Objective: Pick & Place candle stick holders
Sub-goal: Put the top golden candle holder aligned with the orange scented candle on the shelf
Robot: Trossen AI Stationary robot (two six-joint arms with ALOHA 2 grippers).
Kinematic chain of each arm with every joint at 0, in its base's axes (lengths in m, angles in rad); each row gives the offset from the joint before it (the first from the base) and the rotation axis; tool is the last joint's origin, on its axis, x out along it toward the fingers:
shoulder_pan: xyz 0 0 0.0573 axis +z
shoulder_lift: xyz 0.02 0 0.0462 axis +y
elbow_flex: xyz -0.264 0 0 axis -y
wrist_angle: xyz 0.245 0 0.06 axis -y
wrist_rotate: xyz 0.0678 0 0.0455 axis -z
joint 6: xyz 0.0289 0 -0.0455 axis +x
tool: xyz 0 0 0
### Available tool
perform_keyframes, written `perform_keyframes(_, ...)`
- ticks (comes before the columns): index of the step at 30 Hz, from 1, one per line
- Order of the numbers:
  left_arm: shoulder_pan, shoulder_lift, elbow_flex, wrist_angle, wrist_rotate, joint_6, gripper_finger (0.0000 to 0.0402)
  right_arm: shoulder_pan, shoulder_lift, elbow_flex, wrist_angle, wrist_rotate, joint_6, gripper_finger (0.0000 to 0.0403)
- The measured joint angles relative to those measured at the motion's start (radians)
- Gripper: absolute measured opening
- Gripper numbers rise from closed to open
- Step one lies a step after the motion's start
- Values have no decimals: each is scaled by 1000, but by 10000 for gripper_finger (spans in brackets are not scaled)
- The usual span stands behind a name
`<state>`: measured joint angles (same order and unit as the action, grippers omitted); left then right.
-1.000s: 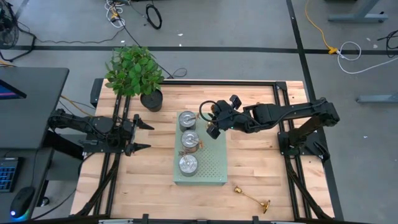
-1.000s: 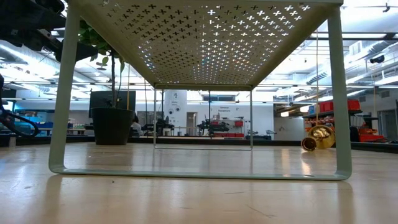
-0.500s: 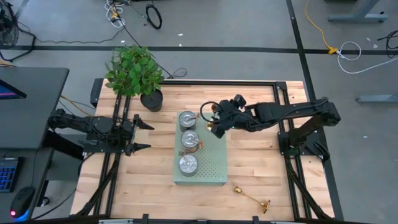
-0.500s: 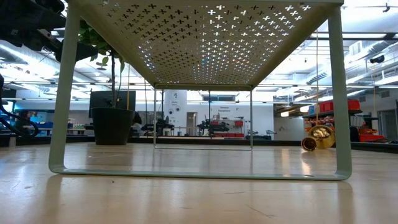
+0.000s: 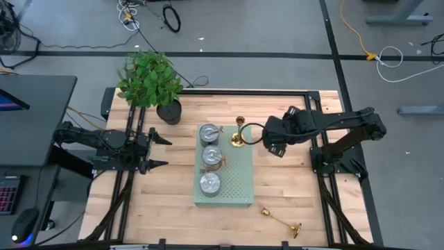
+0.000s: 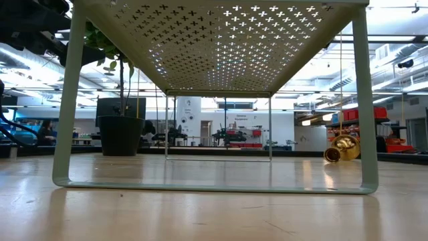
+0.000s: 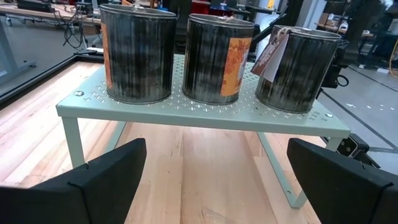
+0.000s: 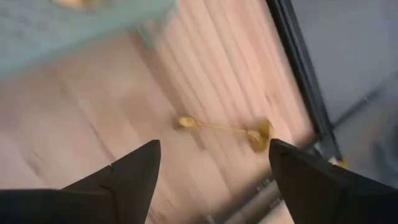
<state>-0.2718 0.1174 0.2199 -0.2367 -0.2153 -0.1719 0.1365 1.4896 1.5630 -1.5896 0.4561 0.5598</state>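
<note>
One brass candle stick holder [image 5: 238, 135] stands upright on its round base at the far right corner of the green perforated shelf [image 5: 236, 184]. A second holder [image 5: 281, 221] lies on its side on the table near the near right corner; it shows only in the high view. A third holder lies on the table right of the shelf, seen in the right wrist view and the low view. My right gripper [image 5: 267, 142] hovers open and empty just right of the standing holder [image 8: 214, 146]. My left gripper [image 5: 156, 148] waits open at the table's left, facing the shelf [image 7: 216, 146].
Three tin cans [image 5: 210, 155] stand in a row along the shelf's left side, also seen in the left wrist view [image 7: 214, 59]. A potted plant [image 5: 151, 82] stands at the far left corner. A brass candle stick holder lies on the wood right of the shelf.
My right gripper has let go of the candle stick holder at the shelf's far right corner and drawn back toward the table's right edge. The holder now stands alone and upright on the shelf.
</note>
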Motion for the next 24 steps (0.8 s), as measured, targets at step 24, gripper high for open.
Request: perform_keyframes(24,0,0,0,0,-1,0,399,-283,-147,-378,18,-72,-370,294)
